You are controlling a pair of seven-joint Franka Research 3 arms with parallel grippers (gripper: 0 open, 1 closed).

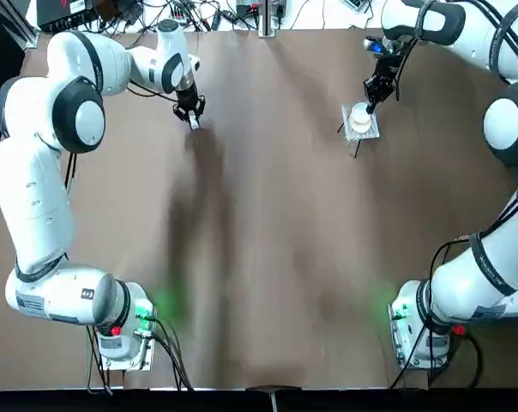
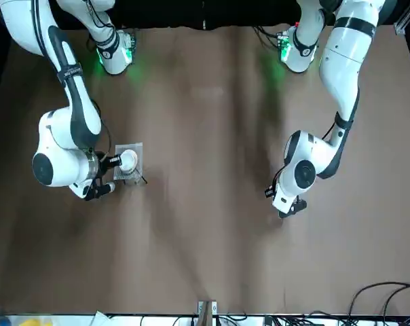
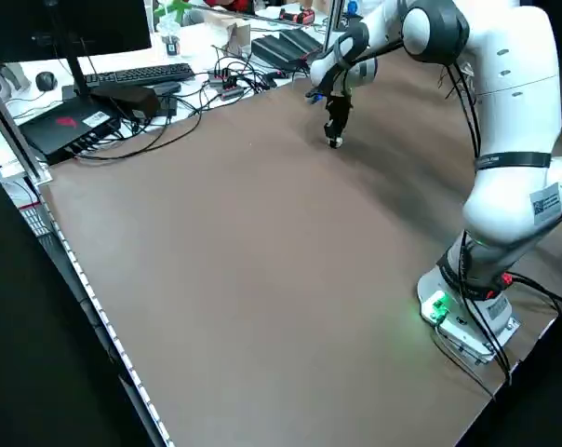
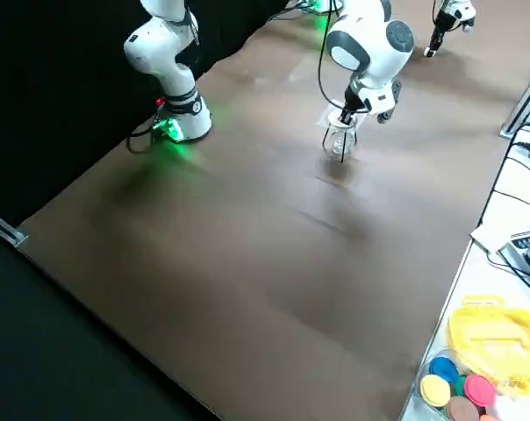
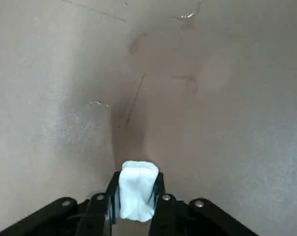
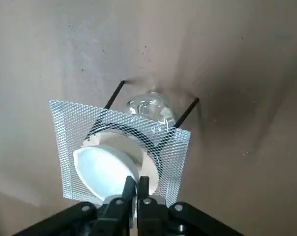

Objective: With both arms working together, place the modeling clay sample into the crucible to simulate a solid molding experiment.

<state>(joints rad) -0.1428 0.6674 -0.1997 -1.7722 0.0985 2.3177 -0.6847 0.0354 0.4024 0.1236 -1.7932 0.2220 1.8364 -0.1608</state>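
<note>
Reaching far across the surface (image 1: 268, 257), left gripper (image 1: 193, 118) hanging at upper left of the top view, jaws clenching the modeling clay sample (image 5: 136, 191). Right gripper (image 1: 370, 105) leaning down at upper right, jaws pinching the rim of the crucible (image 6: 109, 167), sitting on a mesh pad (image 6: 70, 128) over a wire stand (image 6: 187, 113).

Light falls evenly from overhead onto my brown worktop (image 1: 268, 257), leaving long, soft, smeared shadows down its middle. Green lamps at my two bases (image 1: 143, 313) spill small glowing patches onto the surface. The far corners in the side views drop into black. My left wrist view is sharp on the white clay (image 5: 137, 189) but hazy farther off; the mesh (image 6: 70, 128) glints brightly in my right wrist view.
</note>
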